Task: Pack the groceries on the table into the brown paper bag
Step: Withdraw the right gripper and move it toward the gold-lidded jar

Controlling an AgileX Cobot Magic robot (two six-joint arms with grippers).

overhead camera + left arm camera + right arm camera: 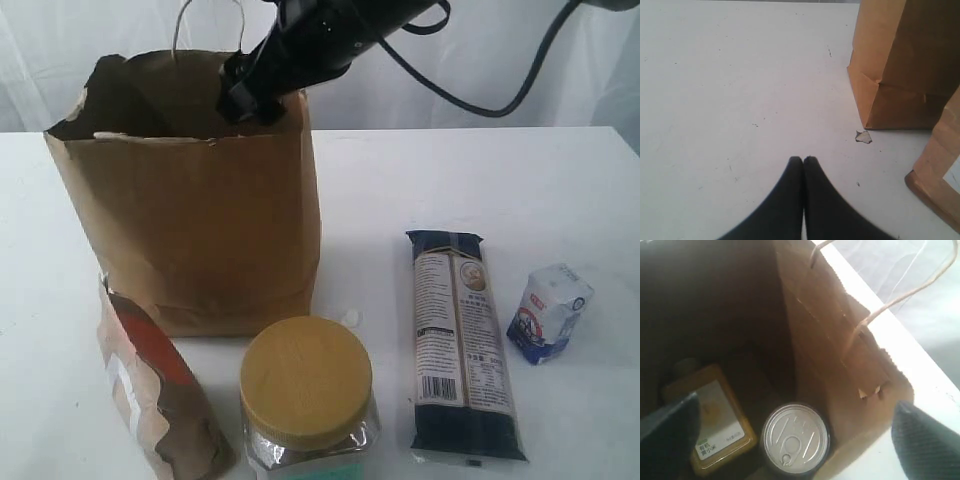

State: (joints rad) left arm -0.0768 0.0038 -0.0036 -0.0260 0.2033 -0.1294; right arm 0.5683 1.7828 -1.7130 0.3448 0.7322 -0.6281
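- The right gripper (795,405) hangs in the mouth of the bag (200,220), jaws wide apart and empty.
- The can (795,439) and bottle (715,425) sit inside the bag.
- The left gripper (803,161) is closed on nothing, above the table (715,75).
- The jar (305,385), pouch (150,390), packet (462,345) and carton (548,312) are on the table.

A small white crumb (350,318) lies alone, pale and lumpy. Well behind the crumb, a white pleated drape (60,40) hangs across the whole background, its folds running top to bottom. The left wrist view shows a torn, grey-white triangular scrap (863,136); whether it is that same crumb cannot be told. Tiny dark specks (755,125) lie scattered.
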